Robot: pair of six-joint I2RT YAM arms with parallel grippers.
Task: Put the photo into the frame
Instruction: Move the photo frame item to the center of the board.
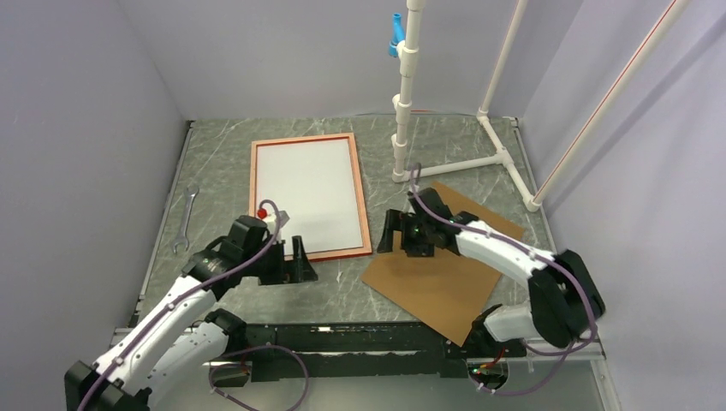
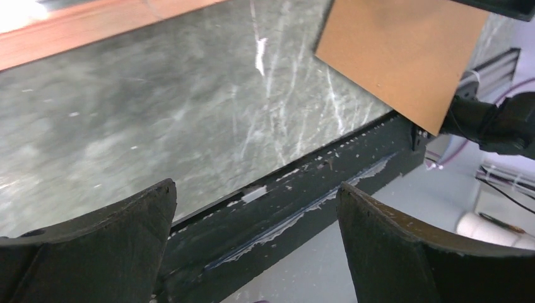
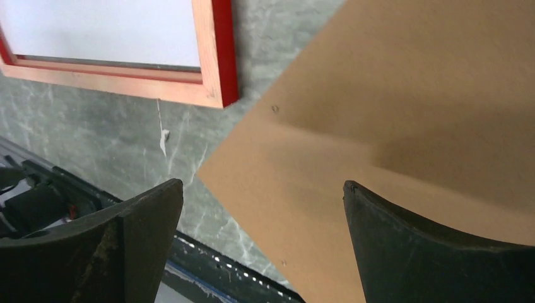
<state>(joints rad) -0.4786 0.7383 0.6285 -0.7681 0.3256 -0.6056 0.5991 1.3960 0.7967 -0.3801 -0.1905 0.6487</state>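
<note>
Pincers: left pincer and right pincer are both spread wide, with nothing gripped.
Frame: the frame is laid flat, just beyond the left pincer and just left of the right pincer; its long axis runs away from the bases.
Photo: the photo is judged to be seated inside the frame, white back up.
Nearer arm: about equal; the right pincer is poised over the backing board.
Surface: flat marbled counter.
Room: a wrench is found left of the left pincer; a pipe stand is seen beyond the right pincer.
</note>
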